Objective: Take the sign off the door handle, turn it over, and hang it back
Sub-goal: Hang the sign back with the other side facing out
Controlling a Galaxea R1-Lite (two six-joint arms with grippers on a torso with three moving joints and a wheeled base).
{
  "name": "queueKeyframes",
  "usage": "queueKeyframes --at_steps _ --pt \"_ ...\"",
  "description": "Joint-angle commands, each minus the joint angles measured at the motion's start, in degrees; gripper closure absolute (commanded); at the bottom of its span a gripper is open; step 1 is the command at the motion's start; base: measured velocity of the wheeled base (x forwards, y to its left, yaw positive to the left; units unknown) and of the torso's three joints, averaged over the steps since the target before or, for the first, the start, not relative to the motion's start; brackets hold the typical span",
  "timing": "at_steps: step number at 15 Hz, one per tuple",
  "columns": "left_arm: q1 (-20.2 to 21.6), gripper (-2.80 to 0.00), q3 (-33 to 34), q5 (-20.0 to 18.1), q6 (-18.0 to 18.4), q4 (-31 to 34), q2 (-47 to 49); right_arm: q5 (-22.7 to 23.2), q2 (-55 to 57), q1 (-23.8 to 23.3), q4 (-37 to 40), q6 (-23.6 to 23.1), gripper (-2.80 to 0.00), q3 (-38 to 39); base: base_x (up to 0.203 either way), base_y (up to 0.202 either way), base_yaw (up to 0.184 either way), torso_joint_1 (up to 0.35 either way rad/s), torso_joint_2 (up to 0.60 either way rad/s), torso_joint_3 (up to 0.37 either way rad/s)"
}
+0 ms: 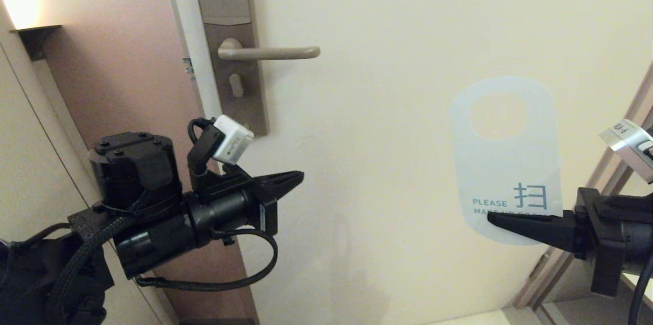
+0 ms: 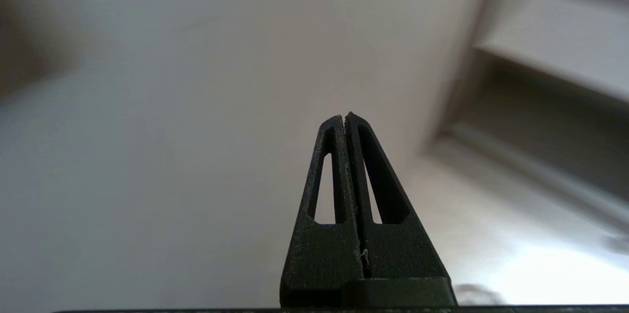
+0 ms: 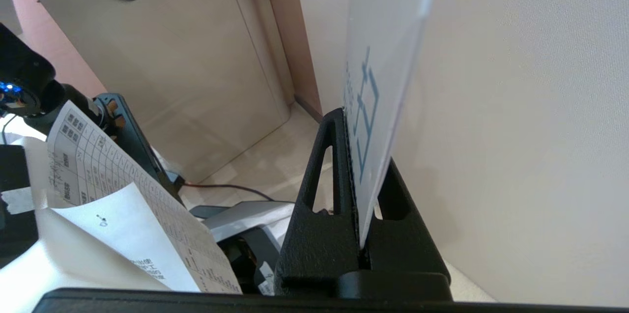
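One sign (image 1: 505,172) clamped at its lower edge by right gripper (image 1: 492,219), well right of bare door handle (image 1: 270,52), reading "PLEASE", next line part-hidden, left gripper (image 1: 298,178) fingers together.

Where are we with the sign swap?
Done: the sign is off the handle, which is bare. In hand: the right gripper pinches its lower edge, white "PLEASE MAKE UP ROOM" face showing. Left: turning it over and rehanging it. The left gripper is shut and empty, below the handle.
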Motion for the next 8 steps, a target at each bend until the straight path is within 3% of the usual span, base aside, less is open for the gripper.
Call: queueKeyframes --at_steps 1,5,8 --pt "2.93 0.0 0.32 1.45 2.31 0.9 -1.14 0.22 0.03 -1.1 -0.1 -0.04 0.0 0.23 0.0 0.0 0.0 0.0 0.0 0.0" --pt "8.83 0.0 5.61 6.55 5.65 5.5 -7.68 0.19 -0.53 -3.18 -0.1 -0.04 0.0 0.35 0.0 0.0 0.0 0.0 0.0 0.0" --pt "18.06 0.0 12.5 7.21 5.86 6.89 -14.53 0.19 -1.01 -4.4 -0.1 -0.13 0.0 -0.21 0.0 0.0 0.0 0.0 0.0 0.0"
